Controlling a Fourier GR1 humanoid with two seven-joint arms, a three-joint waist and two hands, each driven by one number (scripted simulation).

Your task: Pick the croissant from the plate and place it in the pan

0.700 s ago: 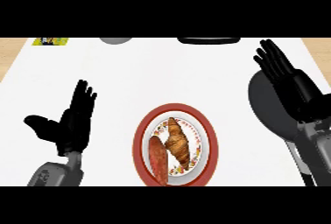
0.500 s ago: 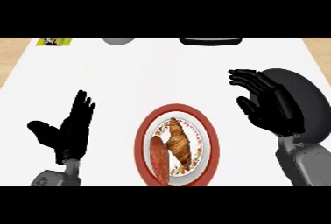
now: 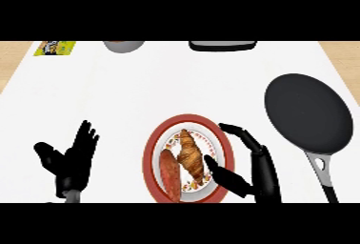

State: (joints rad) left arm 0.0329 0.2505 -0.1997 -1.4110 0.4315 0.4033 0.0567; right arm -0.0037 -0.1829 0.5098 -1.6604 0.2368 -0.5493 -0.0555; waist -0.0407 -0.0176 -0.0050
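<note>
Croissant [image 3: 190,158] lies on red-rimmed plate [image 3: 153,147], lower centre of frame, a dark reddish piece [image 3: 169,172] beside it on its left. Right hand [image 3: 255,167] over plate's right rim, fingers open, thumb near croissant's lower end, not touching. Left hand [image 3: 72,159] open, lower left. Black pan [image 3: 308,113] right, handle toward lower edge.

Right hand [image 3: 253,164] open (left hand [image 3: 70,159] resting).

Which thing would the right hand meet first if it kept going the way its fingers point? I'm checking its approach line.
Probably the croissant on the plate: the right hand sits at the plate's right rim, open fingers angled up-left over it. Its height above the plate is unclear.
</note>
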